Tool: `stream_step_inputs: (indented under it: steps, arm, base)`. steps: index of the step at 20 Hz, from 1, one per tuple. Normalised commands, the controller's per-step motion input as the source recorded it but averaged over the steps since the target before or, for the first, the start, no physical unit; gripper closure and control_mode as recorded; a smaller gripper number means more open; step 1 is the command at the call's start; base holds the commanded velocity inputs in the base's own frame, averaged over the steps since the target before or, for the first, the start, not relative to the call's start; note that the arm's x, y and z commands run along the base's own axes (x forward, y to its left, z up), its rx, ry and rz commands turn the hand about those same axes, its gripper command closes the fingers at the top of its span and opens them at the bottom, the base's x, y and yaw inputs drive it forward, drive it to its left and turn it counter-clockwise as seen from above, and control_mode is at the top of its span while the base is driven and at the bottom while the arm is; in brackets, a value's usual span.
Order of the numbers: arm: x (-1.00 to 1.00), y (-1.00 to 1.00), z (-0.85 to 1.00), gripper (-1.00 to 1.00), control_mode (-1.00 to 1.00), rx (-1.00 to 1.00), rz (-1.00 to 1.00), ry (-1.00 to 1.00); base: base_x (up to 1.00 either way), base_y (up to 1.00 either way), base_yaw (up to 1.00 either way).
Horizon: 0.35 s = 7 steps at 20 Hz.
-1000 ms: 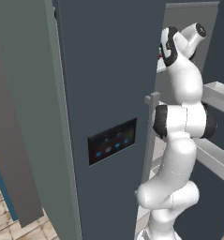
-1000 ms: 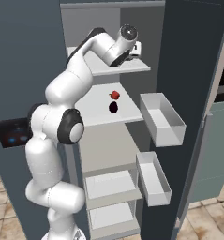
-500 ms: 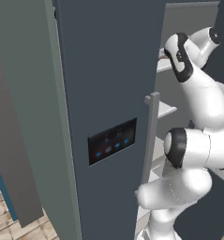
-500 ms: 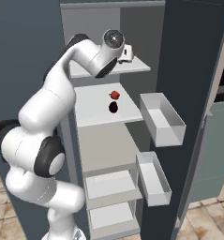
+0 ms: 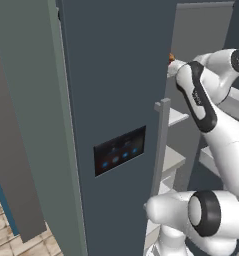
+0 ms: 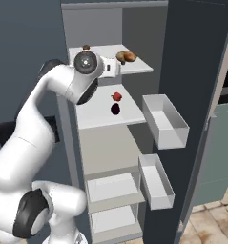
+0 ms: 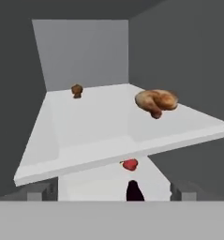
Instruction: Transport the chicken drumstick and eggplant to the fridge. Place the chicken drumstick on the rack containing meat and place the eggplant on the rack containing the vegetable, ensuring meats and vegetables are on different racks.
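The gripper (image 7: 111, 192) is wide open, empty. Drumstick (image 7: 156, 102) rests at two o'clock, eggplant (image 7: 134, 191) below; pull back straight, clear of the shelf (image 7: 76, 136).

white arm (image 6: 48, 109) raised and bent, gripper (image 7: 111, 192) wide open

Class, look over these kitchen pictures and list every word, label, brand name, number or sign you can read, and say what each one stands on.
No readable text anywhere.
The small black panel on the fridge door carries only blue lights, too blurred to read as signs or digits.
The arm, the shelves and the door bins bear no labels.
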Motion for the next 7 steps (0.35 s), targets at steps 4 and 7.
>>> stream_step_inputs:
  steps: [4,7]
  arm:
    - [-1.00,0.00,0.29,-1.00,-1.00,0.00,-0.13,0.08]
    - [-1.00,0.02,0.16,-1.00,-1.00,0.00,-0.11,0.25]
  base:
    - [0.00,0.00,0.00]
    - [0.00,0.00,0.00]
